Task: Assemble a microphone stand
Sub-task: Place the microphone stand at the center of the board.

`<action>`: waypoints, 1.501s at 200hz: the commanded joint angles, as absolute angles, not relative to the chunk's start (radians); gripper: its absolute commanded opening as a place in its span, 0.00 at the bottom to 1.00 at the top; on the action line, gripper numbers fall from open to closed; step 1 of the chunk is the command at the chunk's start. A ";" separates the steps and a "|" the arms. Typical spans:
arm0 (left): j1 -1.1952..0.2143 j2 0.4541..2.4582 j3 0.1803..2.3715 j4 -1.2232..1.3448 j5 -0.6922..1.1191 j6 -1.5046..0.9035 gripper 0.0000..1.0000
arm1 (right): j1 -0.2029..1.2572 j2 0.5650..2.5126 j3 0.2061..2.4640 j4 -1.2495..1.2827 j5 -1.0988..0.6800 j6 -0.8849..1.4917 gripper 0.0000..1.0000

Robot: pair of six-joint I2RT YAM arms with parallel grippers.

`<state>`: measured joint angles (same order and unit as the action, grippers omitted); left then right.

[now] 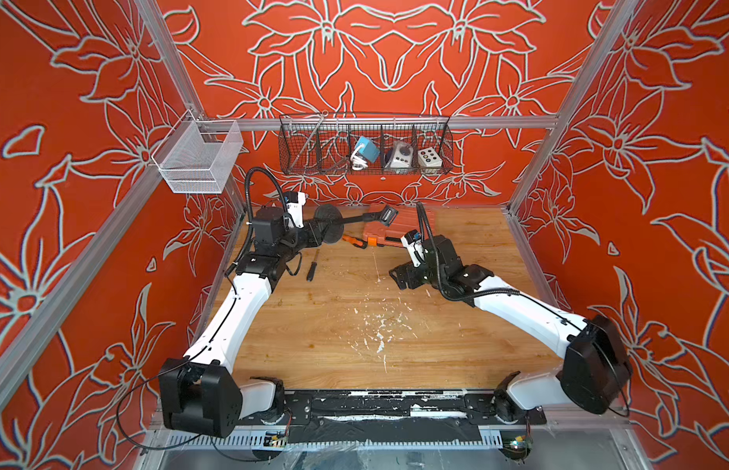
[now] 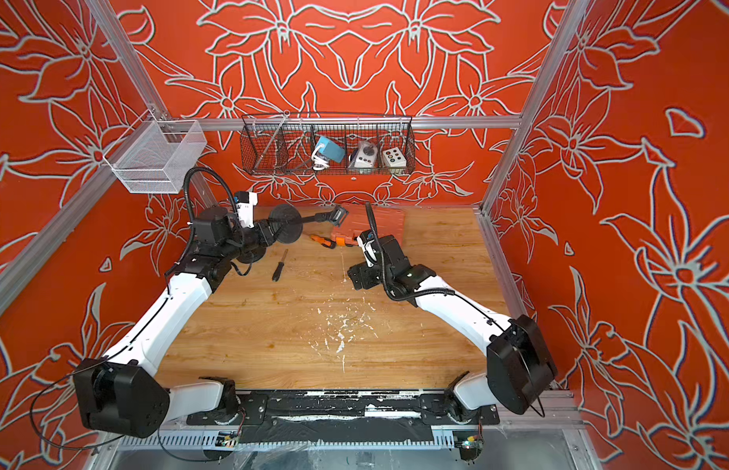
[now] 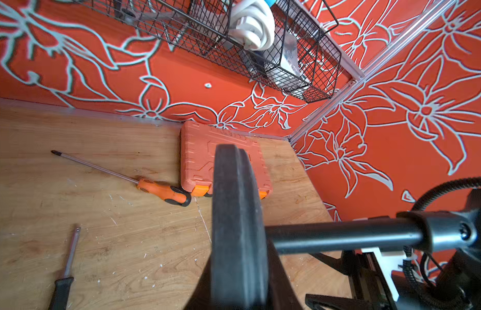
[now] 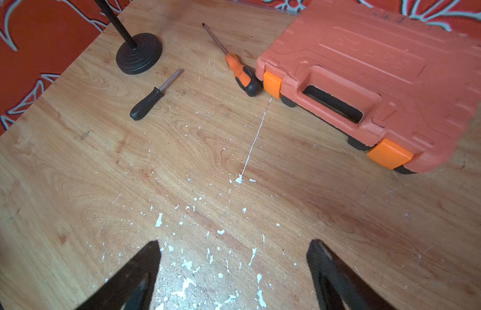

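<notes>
Clamped all but shut with the left gripper (image 3: 240, 287), low centre of the left wrist view, on the rim of the round black base (image 3: 238, 214). Seen edge-on there, so carried on its side, clear of the wooden table (image 1: 354, 358). Running from the base toward frame right, the pole (image 3: 341, 236). At its far end, upper centre of a top view, the microphone clip (image 1: 388, 215), overlapping the orange tool case (image 1: 397, 234) and close by the right arm's wrist.

Spread wide and empty at the bottom of the right wrist view, the right gripper (image 4: 234, 268), over paint-flecked wood. Beyond it, an orange-handled screwdriver (image 4: 243, 75) touching the case and a black-handled driver (image 4: 146, 103) lying apart.

Upper left of the right wrist view, a ringed base (image 4: 139, 53) flat on the wood, no gripper at it. A second stand, mostly hidden by the left arm in the top views.

Risks, as judged:
- Rim-only hold on a heavy disc with a long lever, so liable to swivel or slip.
- Clip liable to snag the right arm's cable.
- If dropped, likely onto the tools.
</notes>
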<state>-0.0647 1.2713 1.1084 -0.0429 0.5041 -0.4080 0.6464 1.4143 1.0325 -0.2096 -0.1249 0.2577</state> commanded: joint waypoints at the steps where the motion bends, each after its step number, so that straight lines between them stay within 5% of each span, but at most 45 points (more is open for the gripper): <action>1: -0.061 1.254 1.142 -0.012 0.509 -0.506 0.00 | 0.624 1.388 1.014 -0.211 -0.144 0.272 0.89; 58: -0.014 1.007 0.896 -0.057 0.396 -1.002 0.00 | 0.605 1.362 0.981 -0.191 -0.199 0.285 0.89; 98: 0.165 0.935 0.742 -0.032 0.517 -1.149 0.00 | 0.603 1.346 0.962 -0.178 -0.254 0.299 0.88; 161: 0.359 0.981 0.580 0.119 0.535 -1.036 0.00 | 0.591 1.324 0.964 -0.223 -0.250 0.259 0.89; 300: 0.403 1.439 0.560 0.386 0.634 -0.951 0.00 | 0.496 1.320 0.973 -0.260 -0.323 0.226 0.89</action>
